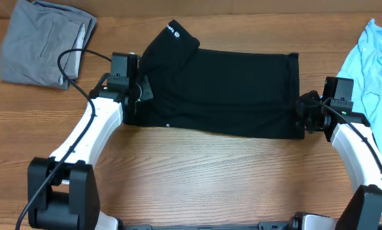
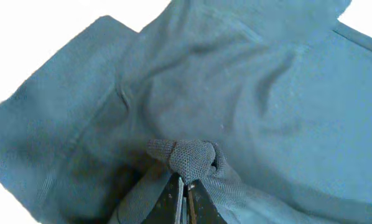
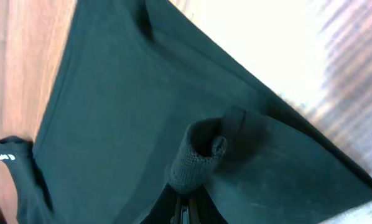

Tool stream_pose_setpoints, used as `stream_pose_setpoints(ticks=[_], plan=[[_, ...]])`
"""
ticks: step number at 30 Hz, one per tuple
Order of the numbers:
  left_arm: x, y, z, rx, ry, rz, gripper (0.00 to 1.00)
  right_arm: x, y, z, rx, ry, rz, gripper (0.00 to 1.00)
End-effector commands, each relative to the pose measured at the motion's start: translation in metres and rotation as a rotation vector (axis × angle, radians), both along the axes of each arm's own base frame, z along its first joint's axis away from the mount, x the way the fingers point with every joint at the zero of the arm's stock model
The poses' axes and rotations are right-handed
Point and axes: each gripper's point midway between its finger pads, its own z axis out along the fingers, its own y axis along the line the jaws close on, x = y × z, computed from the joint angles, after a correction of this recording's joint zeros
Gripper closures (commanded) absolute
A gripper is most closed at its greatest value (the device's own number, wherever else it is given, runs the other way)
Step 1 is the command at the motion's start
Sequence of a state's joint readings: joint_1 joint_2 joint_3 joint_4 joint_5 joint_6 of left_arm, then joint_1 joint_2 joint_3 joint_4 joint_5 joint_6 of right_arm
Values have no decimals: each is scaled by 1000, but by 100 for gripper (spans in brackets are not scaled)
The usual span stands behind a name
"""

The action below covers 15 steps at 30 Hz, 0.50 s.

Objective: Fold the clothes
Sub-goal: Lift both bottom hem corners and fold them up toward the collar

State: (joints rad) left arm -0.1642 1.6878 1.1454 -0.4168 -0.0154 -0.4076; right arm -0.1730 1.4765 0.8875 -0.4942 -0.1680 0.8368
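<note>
Overhead: a black T-shirt [image 1: 229, 89] lies spread at the middle of the table [image 1: 197, 172]; a grey garment [image 1: 41, 41] sits at the far left corner and a light-blue shirt [image 1: 376, 57] at the right edge. Left wrist: the left gripper [image 2: 185, 185] has its jaws pinched tight on a bunch of the T-shirt. Right wrist: the right gripper [image 3: 186, 200] has its jaws clamped on a fold of it.

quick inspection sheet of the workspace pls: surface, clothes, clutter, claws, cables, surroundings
surface: wooden table, light brown grain.
job's things: black T-shirt spread flat across the middle, white-logo sleeve at its far-left corner; grey garment at the far left; light-blue shirt at the right edge, partly out of view.
clutter: nothing seen.
grippers: left claw shut on a pinch of the black T-shirt; right claw shut on its opposite edge.
cables: black cable loops over the grey garment's edge.
surroundings: nothing seen.
</note>
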Motion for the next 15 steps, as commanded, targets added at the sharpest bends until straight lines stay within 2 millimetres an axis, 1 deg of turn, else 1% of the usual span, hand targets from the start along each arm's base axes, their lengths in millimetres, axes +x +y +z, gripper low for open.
stream_pose_setpoints(ticks=[1,2,5,8,9,10,11,12,13,14,15], plan=[[15,15,-2,88,-38,35,96,13,-2,-3,-12,-14,1,96],[19,15,-5,92,-43,39,96,18,-3,-7,-12,-18,0,96],[26,16,-14,100,-48,46,95,23,-4,-12,-14,-24,0,96],[33,24,-25,142,-55,77,95,27,-6,-13,-24,-37,-3,96],[35,26,-29,152,-55,84,92,28,-9,-13,-35,-40,-10,96],[37,26,-33,155,-54,86,87,29,-11,-13,-46,-42,-17,96],[38,26,-36,154,-53,86,79,30,-13,-13,-59,-45,-19,93],[39,26,-38,154,-53,86,66,31,-13,-12,-71,-52,-3,84],[40,26,-39,154,-54,86,54,32,-13,-11,-82,-57,14,71],[41,26,-39,153,-58,86,46,32,-13,-11,-92,-59,28,60],[42,25,-37,154,-65,83,39,33,-14,-10,-107,-65,48,55]])
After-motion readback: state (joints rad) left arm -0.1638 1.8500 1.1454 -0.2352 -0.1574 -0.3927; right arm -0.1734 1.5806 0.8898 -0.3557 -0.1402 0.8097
